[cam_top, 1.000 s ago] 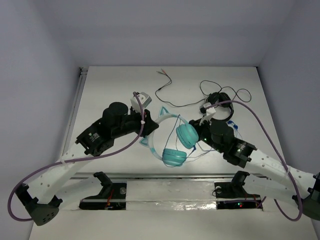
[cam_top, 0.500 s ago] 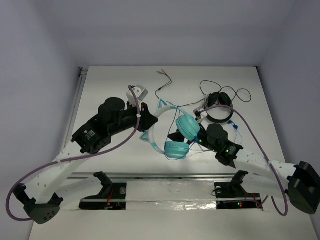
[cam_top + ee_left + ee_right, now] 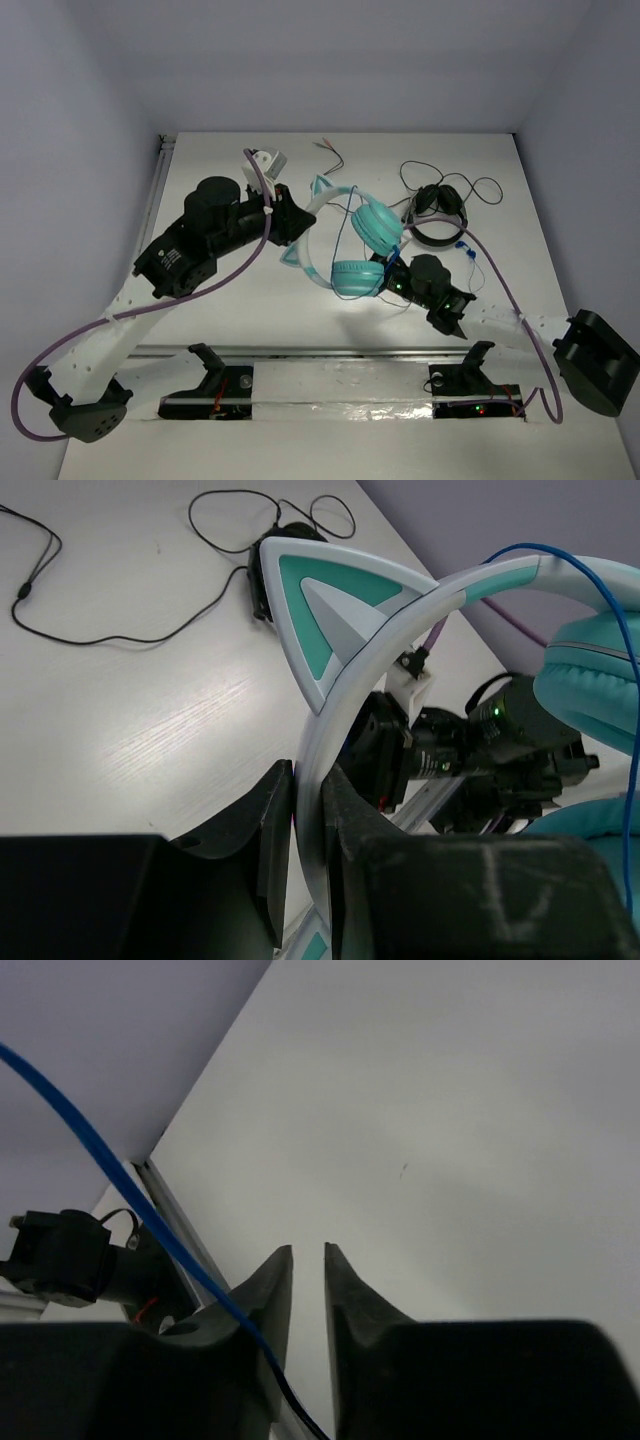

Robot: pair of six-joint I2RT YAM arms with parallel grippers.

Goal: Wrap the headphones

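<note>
Wrapping looks under way: the left end effector point(image 3: 308, 780) clamps the pale headband, holding the headphones point(image 3: 376, 226) above the desk point(image 3: 250, 320), just left of the black headphones point(image 3: 432, 198). The right end effector point(image 3: 307, 1260), nearer than those, is still closing beside the blue cable point(image 3: 100, 1155). Next it should probably carry that cable round the ear cups, kept taut.

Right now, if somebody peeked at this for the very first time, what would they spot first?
The teal headphones with cat ears, held up over the middle of the table, with the left arm's fingers squeezing the pale headband. Next, the thin blue cable running down past the right arm's nearly shut fingers. A black pair of headphones lies at the far right.
</note>
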